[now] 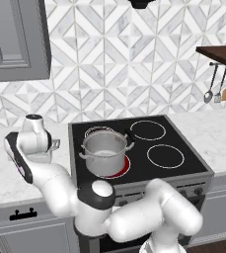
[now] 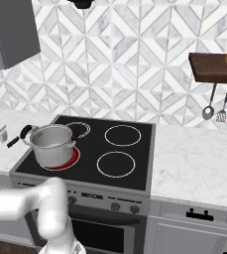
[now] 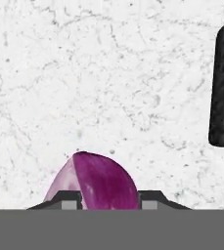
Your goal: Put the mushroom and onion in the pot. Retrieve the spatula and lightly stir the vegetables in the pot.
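- I see a grey-and-white chevron tile wall [image 1: 134,64] behind the black cooktop [image 2: 110,149].
- White marble counter [image 2: 194,163], grey cabinets [image 1: 16,39], dark wooden shelf [image 2: 215,68] at right.

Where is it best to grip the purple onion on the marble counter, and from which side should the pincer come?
Grip the onion across its widest middle, coming straight down from above. It is wedge-shaped and glossy and sits alone on the flat counter, so a hold off its middle would likely slip. The pincer already has one fingertip on each side of it. The black handle lies well apart, so it should not hinder.
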